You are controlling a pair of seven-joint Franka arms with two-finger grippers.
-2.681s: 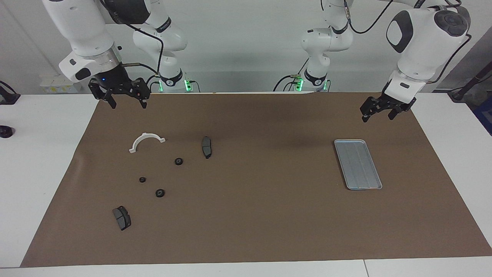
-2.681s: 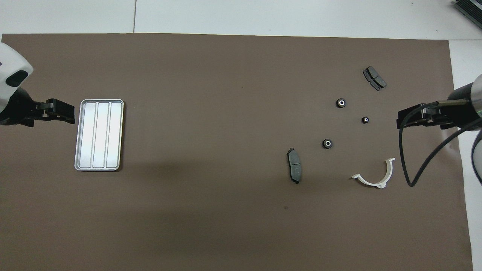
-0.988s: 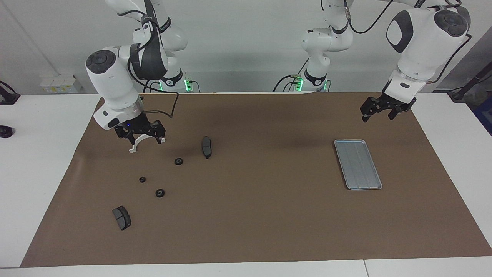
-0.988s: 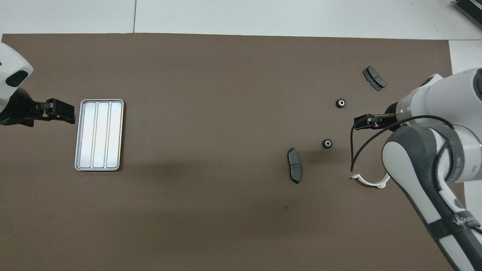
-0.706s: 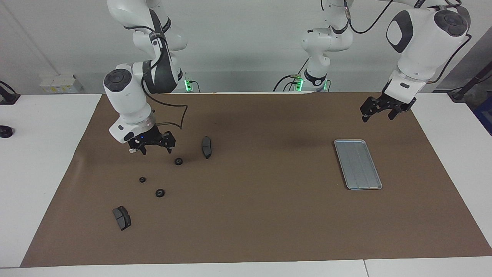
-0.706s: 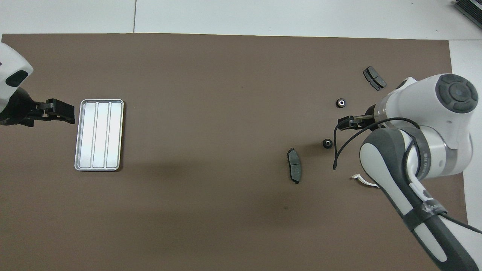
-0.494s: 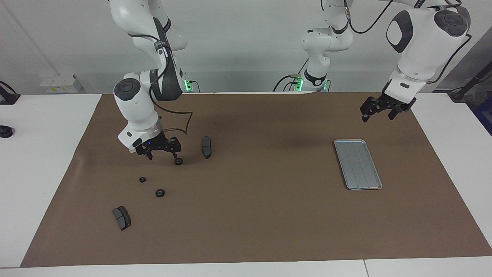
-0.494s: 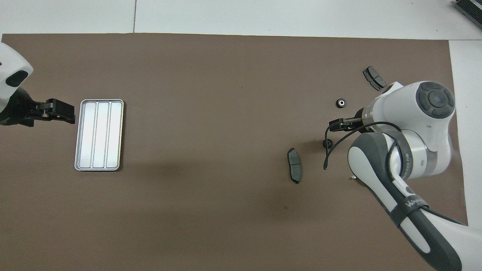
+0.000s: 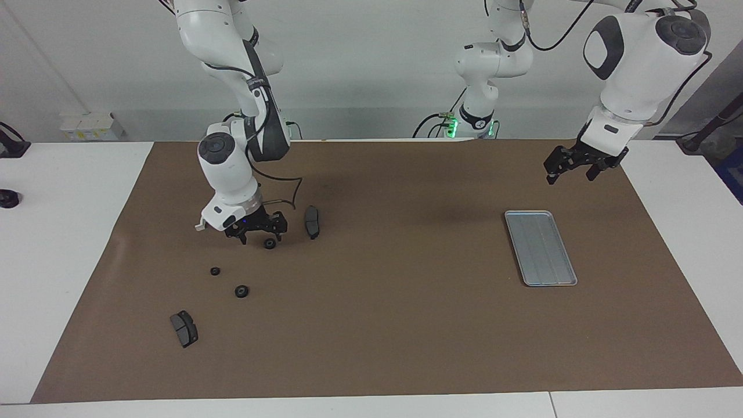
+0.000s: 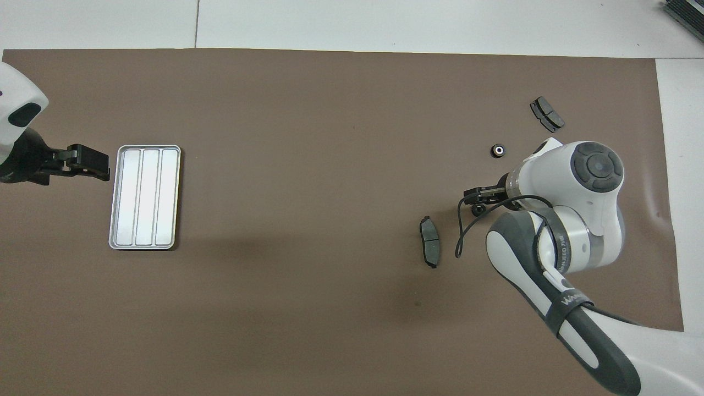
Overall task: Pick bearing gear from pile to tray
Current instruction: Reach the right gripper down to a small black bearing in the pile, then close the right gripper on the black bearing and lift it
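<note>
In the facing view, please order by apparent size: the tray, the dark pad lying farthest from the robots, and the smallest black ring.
1. The tray, by far the largest.
2. The dark pad, clearly smaller.
3. The smallest black ring, tiny.
The gaps are wide, so nearness to the camera does not alter the order.

White table [image 9: 64, 191] w/ a brown mat [image 9: 383, 313] over most of it; a seam in the tabletop shows past the mat's edge, farthest from the robots [image 10: 197, 25]. Plain pale grey wall [image 9: 360, 64]. White box on the wall by the table edge [image 9: 87, 123]. Even, soft light, faint shadows on mat.
</note>
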